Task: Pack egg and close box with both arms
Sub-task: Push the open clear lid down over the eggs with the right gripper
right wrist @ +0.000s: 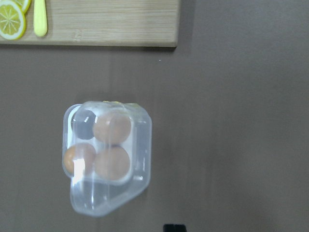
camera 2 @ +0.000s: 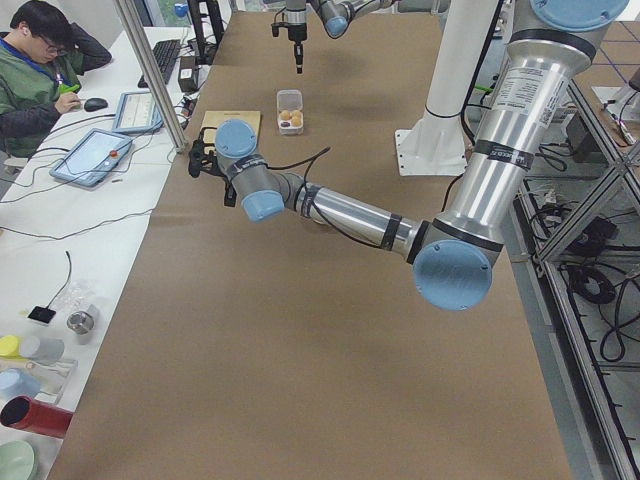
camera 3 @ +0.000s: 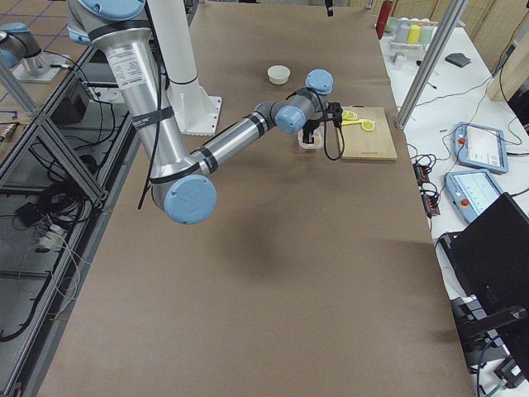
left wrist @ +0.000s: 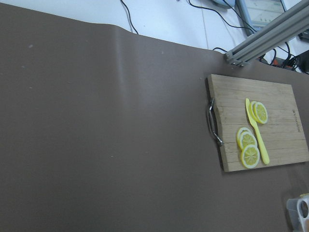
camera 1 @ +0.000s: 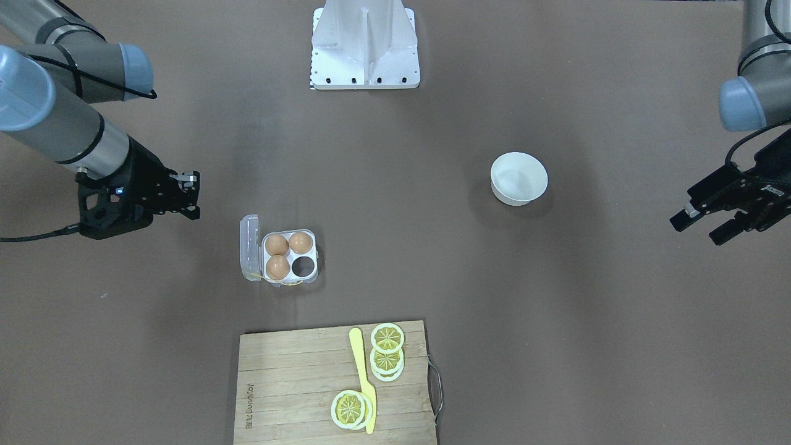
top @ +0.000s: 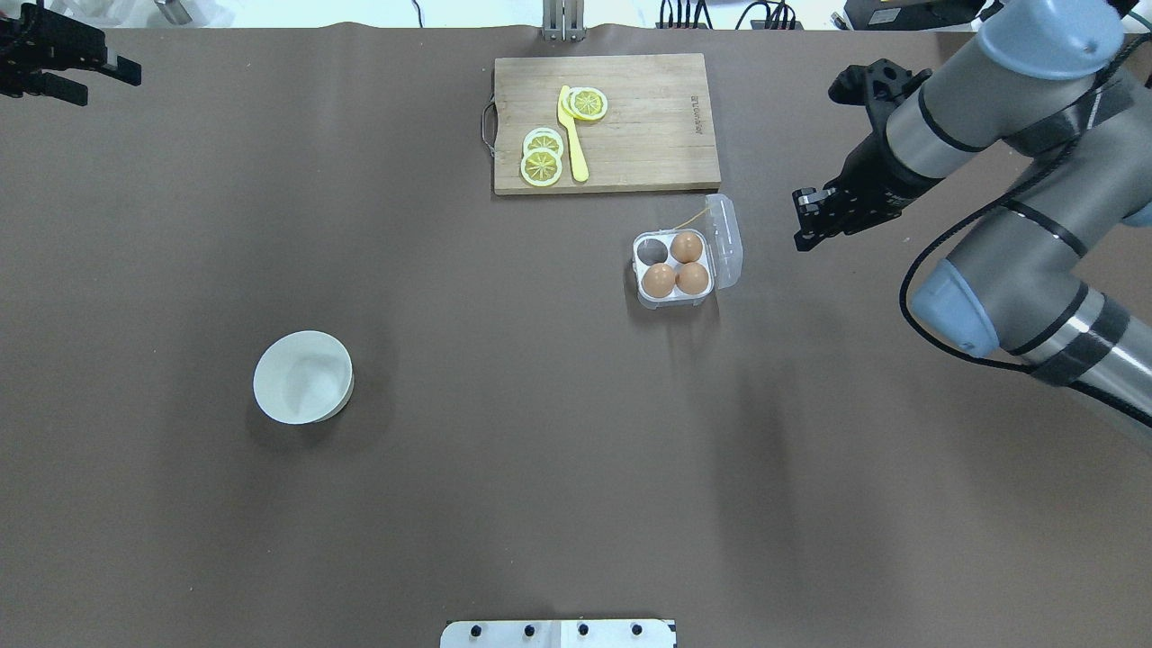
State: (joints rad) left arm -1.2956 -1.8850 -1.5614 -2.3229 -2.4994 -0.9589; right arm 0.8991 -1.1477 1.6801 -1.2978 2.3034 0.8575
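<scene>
The box [top: 675, 268] stands open on the brown table, its clear lid [top: 725, 241] hinged up on the side toward my right arm. Three orange-brown eggs fill three cells; the fourth cell [top: 653, 254] is empty. In the front view the box [camera 1: 289, 256] shows the same. My right gripper [top: 800, 219] hangs nearly shut and empty to the right of the lid, apart from it. The right wrist view looks down through the tilted lid onto the box [right wrist: 104, 150]. My left gripper [top: 94, 81] is open and empty at the far left corner.
A round white bowl [top: 303, 376] stands at mid left. A wooden cutting board [top: 621, 126] with lemon slices [top: 543, 157] and a yellow knife [top: 572, 135] lies just beyond the box. A white stand [camera 1: 364, 43] is at the robot's edge.
</scene>
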